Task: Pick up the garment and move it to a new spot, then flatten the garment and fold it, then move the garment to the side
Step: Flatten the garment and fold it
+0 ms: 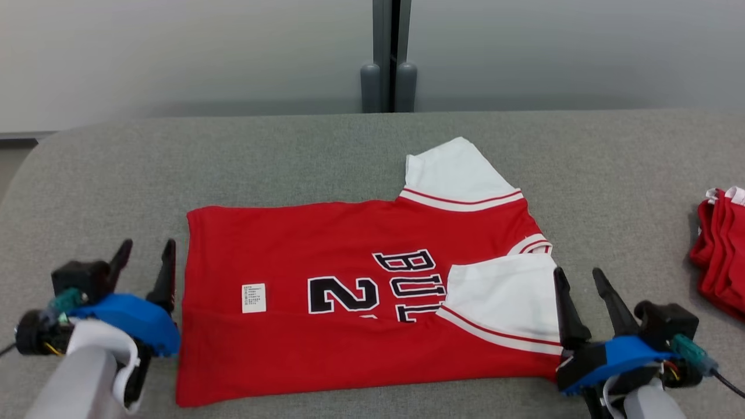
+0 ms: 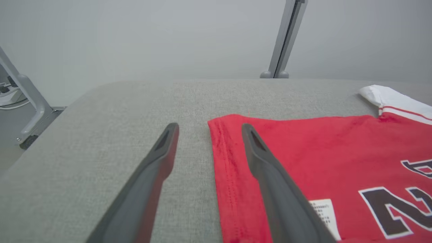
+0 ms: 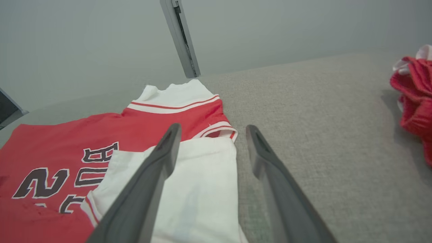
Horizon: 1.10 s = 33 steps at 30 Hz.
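My left gripper [image 1: 148, 247], right gripper [image 1: 577, 273], both gaping empty beside jersey [image 1: 326, 244], left wrist view adds its label [image 2: 325, 211], right wrist view a red pile [image 3: 413, 91] at table's [image 3: 320, 118] right edge

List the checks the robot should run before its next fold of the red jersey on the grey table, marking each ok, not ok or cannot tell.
1. Left gripper open: ok.
2. Right gripper open: ok.
3. Red jersey with white sleeves flat on the grey fabric table: ok.
4. Near white sleeve folded onto the body: ok.
5. Far white sleeve folded in: not ok, it sticks out.
6. Crumpled red garment on the right apart from the jersey: ok.
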Available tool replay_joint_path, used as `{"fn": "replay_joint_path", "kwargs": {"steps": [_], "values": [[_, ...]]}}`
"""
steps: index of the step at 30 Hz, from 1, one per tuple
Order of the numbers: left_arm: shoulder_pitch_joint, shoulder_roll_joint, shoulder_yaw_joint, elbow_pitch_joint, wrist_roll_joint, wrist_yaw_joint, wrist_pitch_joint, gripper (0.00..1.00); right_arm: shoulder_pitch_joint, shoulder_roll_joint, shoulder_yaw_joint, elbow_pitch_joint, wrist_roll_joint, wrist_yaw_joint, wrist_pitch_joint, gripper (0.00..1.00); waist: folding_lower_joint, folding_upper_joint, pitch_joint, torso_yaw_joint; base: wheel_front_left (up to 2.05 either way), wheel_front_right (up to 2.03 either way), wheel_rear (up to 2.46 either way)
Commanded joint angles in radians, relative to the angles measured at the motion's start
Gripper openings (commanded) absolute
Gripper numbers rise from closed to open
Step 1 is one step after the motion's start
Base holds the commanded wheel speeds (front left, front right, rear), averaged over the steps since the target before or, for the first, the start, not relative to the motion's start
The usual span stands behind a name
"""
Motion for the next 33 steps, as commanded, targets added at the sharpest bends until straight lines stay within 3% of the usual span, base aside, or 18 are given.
{"fn": "replay_joint_path", "kwargs": {"steps": [1, 8, 16, 23, 31, 32, 33], "values": [[-0.051, 0.026, -0.017, -0.002, -0.008, -0.001, 0.014, 1.0, -0.04, -0.005, 0.006, -0.001, -0.013, 0.001, -0.003, 1.0, -0.0001, 0.0, 0.024, 0.005, 0.0, 0.0, 0.0], [-0.231, 0.142, -0.149, 0.011, -0.146, -0.001, 0.131, 1.0, -0.212, -0.005, 0.063, 0.016, -0.041, 0.001, -0.003, 1.0, -0.0001, 0.0, 0.139, -0.028, 0.0, 0.0, 0.0], [-0.316, 0.225, -0.276, 0.06, -0.301, -0.001, 0.144, 1.0, -0.312, -0.005, 0.11, 0.012, -0.049, 0.001, -0.003, 1.0, -0.0001, 0.0, 0.244, -0.061, 0.0, 0.0, 0.0], [-0.352, 0.236, -0.381, 0.077, -0.41, -0.001, 0.117, 1.0, -0.359, -0.005, 0.109, 0.002, -0.063, 0.001, -0.003, 1.0, -0.0001, 0.0, 0.292, -0.076, 0.0, 0.0, 0.0], [-0.394, 0.246, -0.511, 0.135, -0.463, -0.001, 0.123, 0.99, -0.427, -0.004, 0.115, 0.01, -0.107, 0.001, 0.019, 1.0, -0.0001, 0.0, 0.325, -0.087, 0.0, 0.0, 0.0], [-0.399, 0.246, -0.526, 0.139, -0.468, -0.001, 0.127, 0.37, -0.441, -0.004, 0.117, 0.008, -0.119, 0.001, 0.031, 1.0, -0.0001, 0.0, 0.33, -0.087, 0.0, 0.0, 0.0], [-0.401, 0.243, -0.544, 0.141, -0.478, -0.001, 0.134, 0.0, -0.454, -0.004, 0.118, 0.006, -0.128, 0.001, 0.046, 1.0, -0.0001, 0.0, 0.335, -0.087, 0.0, 0.0, 0.0]]}}
